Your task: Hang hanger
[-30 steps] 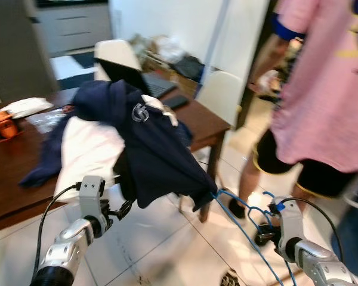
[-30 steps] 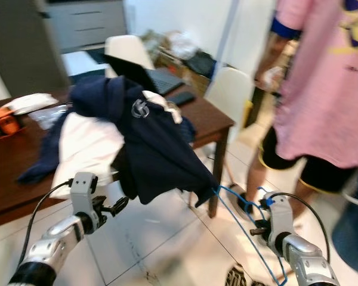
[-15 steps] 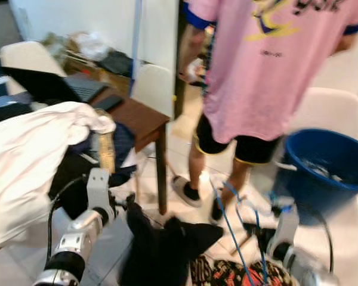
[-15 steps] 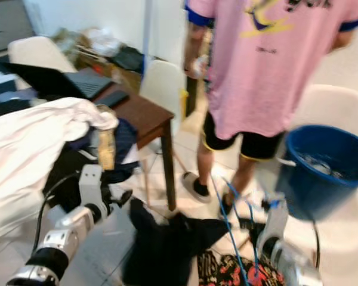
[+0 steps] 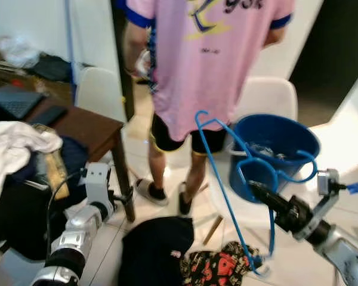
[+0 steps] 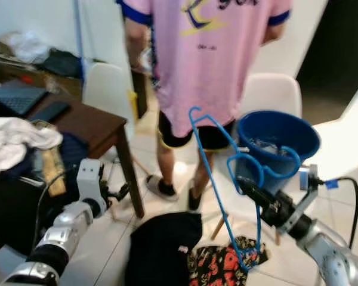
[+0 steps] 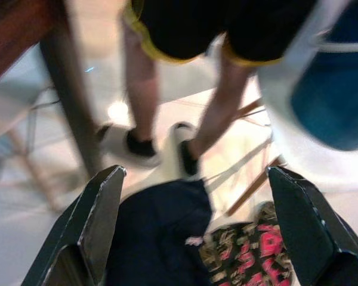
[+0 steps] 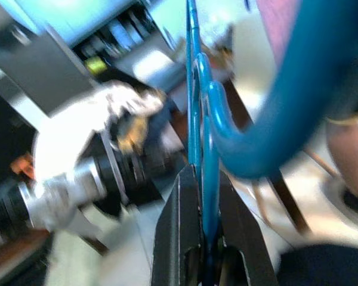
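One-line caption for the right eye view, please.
Right claw shut on a blue hanger, raised beside a person in a pink shirt; dark garment on the floor.

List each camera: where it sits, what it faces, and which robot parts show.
Left and right eye views: on the head, looking down at a person, a bucket, both arms.
Left wrist view: along the open left gripper at dark clothes on the floor.
Right wrist view: along the right gripper, shut on the blue hanger.
Shared: hanger, floor clothes.
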`<state>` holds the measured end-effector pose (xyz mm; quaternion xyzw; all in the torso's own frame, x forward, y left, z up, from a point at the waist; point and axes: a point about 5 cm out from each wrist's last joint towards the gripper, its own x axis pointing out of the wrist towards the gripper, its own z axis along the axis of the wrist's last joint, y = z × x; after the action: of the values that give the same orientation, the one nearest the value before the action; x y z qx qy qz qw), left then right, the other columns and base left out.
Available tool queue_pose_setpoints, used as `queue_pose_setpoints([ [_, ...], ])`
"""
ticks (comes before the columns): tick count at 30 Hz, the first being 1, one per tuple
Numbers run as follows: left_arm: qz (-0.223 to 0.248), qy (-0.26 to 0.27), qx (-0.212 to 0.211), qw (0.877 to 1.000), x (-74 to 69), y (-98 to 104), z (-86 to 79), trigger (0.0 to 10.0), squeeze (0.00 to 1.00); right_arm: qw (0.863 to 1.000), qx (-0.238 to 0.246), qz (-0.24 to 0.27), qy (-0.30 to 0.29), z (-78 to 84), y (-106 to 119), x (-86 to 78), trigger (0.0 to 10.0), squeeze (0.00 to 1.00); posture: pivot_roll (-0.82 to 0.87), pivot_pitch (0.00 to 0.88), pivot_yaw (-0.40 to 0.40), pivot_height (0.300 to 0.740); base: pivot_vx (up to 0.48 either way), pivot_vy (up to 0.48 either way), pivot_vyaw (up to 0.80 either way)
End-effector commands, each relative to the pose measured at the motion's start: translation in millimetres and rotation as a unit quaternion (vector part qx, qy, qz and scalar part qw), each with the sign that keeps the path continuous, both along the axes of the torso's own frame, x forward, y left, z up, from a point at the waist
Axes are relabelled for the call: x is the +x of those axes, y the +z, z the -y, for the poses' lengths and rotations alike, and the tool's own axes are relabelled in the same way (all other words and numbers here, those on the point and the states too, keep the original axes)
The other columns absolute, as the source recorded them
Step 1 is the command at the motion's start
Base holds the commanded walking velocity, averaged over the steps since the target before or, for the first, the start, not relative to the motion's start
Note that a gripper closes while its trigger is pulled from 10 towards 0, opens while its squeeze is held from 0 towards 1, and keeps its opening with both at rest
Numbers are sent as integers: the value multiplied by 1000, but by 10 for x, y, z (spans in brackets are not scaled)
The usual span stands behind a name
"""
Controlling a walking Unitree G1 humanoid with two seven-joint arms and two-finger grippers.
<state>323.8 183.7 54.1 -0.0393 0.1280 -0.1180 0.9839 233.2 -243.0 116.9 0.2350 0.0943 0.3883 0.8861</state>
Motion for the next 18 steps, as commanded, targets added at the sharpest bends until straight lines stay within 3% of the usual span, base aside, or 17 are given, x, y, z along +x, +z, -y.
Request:
queue_pose_setpoints([
  [1, -30, -17, 12, 999, -95, -151, -3, 10000, 0, 999, -18, -31, 26, -52, -164, -70, 10000, 0, -38, 0, -23, 740, 0, 0, -800],
  [7, -40, -66, 4, 997, -161, -216, 62, 10000, 0, 995, -10, -54, 84, -54, -197, -290, 10000, 0, -37, 0, -22, 740, 0, 0, -800],
  [12, -40, -77, 2, 996, -173, -222, 78, 10000, 0, 995, -14, -64, 79, -11, -212, -313, 10000, 0, -37, 0, -22, 740, 0, 0, -800],
  [13, -40, -86, -2, 995, -183, -226, 91, 10000, 0, 995, -23, -74, 65, 38, -235, -321, 10000, 0, -40, 0, -22, 740, 0, 0, -800],
  [14, -39, -103, -4, 994, -198, -229, 117, 10000, 0, 992, -69, -105, 21, 141, -370, -289, 10000, 0, -41, 0, -22, 740, 0, 0, -800],
  [15, -39, -103, -4, 994, -198, -229, 117, 10000, 0, 992, -69, -105, 21, 141, -370, -289, 10000, 0, -41, 0, -22, 740, 0, 0, -800],
  [16, -38, -115, -7, 993, -209, -238, 139, 10000, 0, 984, -115, -134, -20, 238, -504, -266, 10000, 0, -41, 0, -21, 740, 0, 0, -800],
  [18, -38, -115, -7, 993, -209, -238, 139, 10000, 0, 984, -115, -134, -20, 238, -504, -266, 10000, 0, -41, 0, -21, 740, 0, 0, -800],
])
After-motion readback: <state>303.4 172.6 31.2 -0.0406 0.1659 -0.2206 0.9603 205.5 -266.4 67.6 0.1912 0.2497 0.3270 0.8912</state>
